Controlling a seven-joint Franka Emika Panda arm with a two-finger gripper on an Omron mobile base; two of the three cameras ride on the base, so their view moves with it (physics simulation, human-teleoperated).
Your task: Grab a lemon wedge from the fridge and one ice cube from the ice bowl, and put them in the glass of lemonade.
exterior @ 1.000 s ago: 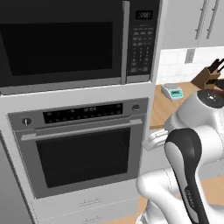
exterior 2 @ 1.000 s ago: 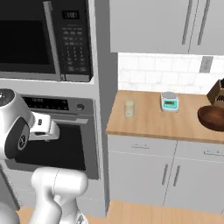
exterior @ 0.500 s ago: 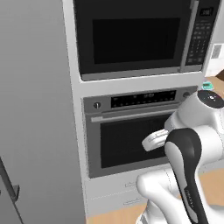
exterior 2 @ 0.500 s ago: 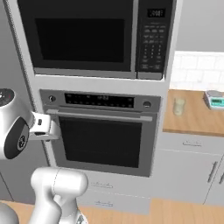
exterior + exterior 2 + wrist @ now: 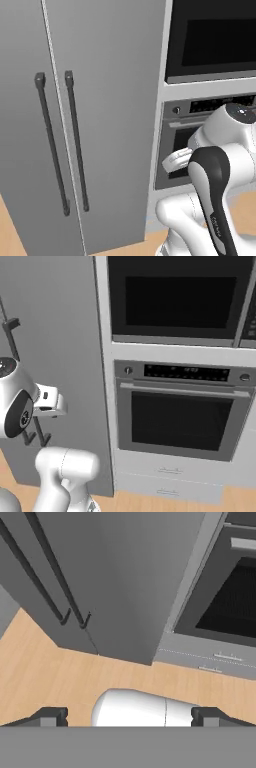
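Observation:
The fridge (image 5: 107,100) is a tall grey appliance with both doors shut and two dark bar handles (image 5: 76,142) at its centre seam. It also stands at the left of the right base view (image 5: 55,351) and across the top of the hand view (image 5: 120,577). My gripper (image 5: 129,718) is open with nothing between its fingertips (image 5: 49,716), held back from the fridge and pointing down at the floor before it. The arm is folded close to the base, with the hand (image 5: 176,159) in front of the oven. The lemon wedge, ice bowl and glass of lemonade are out of view.
Right of the fridge stands a column with a black-fronted wall oven (image 5: 180,416), a microwave (image 5: 180,301) above it and white drawers (image 5: 167,473) below. Light wooden floor (image 5: 45,672) runs in front of both.
The base has driven left, so the whole scene has slid right. The counter with its items has left the views and the fridge has come in. The arm keeps its folded pose, gripper still open.

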